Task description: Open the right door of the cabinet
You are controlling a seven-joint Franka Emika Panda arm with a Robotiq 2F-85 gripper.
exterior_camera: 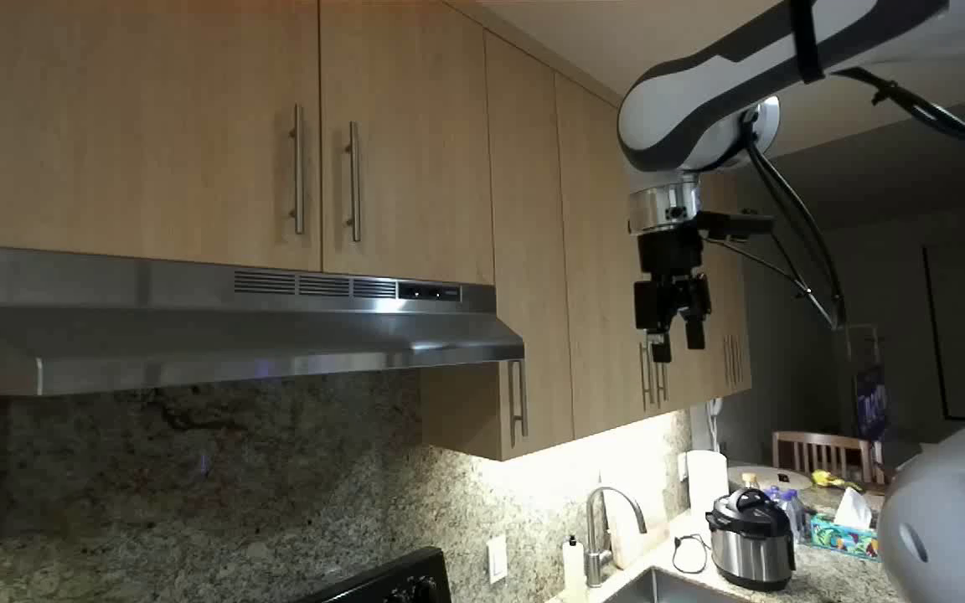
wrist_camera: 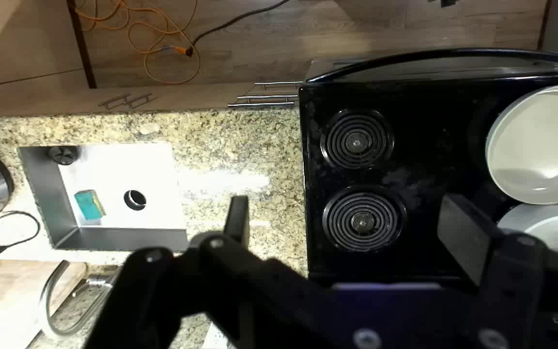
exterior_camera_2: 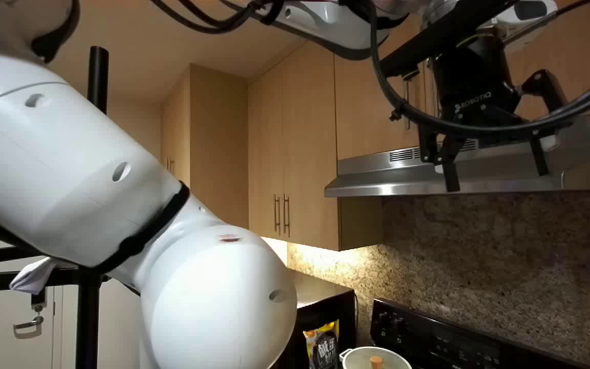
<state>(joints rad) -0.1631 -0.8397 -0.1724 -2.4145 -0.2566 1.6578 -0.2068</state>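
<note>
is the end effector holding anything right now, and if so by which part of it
Nothing is held: the end effector hangs open, its fingers apart with nothing between them, and the handle of the right door is ungripped.

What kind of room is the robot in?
Probably a home kitchen: there's a black stove with coil burners, a sink with a sponge in it, and a metal range hood.

Light-wood cabinet [exterior_camera: 227, 134]: right door [exterior_camera: 420, 151] flat, upright, closed.
</note>
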